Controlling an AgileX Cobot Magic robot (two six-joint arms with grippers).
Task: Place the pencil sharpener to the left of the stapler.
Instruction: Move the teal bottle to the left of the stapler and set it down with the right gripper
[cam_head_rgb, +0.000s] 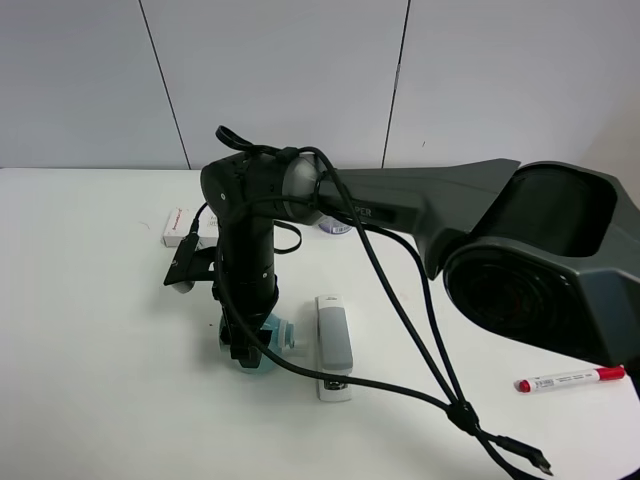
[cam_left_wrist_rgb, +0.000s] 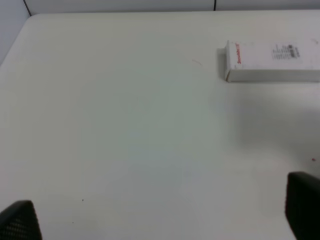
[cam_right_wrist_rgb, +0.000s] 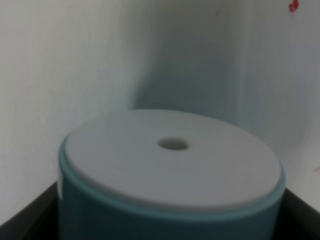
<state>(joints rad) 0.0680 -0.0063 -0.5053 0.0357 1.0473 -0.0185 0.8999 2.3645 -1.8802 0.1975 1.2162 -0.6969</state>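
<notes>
The mint-teal pencil sharpener (cam_head_rgb: 268, 347) sits low at the table, just left of the grey-and-white stapler (cam_head_rgb: 334, 345). My right arm reaches across the middle and its gripper (cam_head_rgb: 245, 350) comes down over the sharpener. In the right wrist view the sharpener (cam_right_wrist_rgb: 170, 165) fills the frame, white face with a small hole up, and dark fingers (cam_right_wrist_rgb: 30, 217) press against both its sides: the gripper (cam_right_wrist_rgb: 165, 222) is shut on it. My left gripper (cam_left_wrist_rgb: 161, 215) is open over bare table, with only its fingertips (cam_left_wrist_rgb: 20, 222) showing; it is outside the exterior view.
A white flat box (cam_head_rgb: 185, 227) lies behind the sharpener, also seen as the box (cam_left_wrist_rgb: 272, 61) in the left wrist view. A purple container (cam_head_rgb: 336, 226) peeks from behind the arm. A red-capped marker (cam_head_rgb: 570, 378) lies at right. A black cable (cam_head_rgb: 400, 385) trails over the table's front.
</notes>
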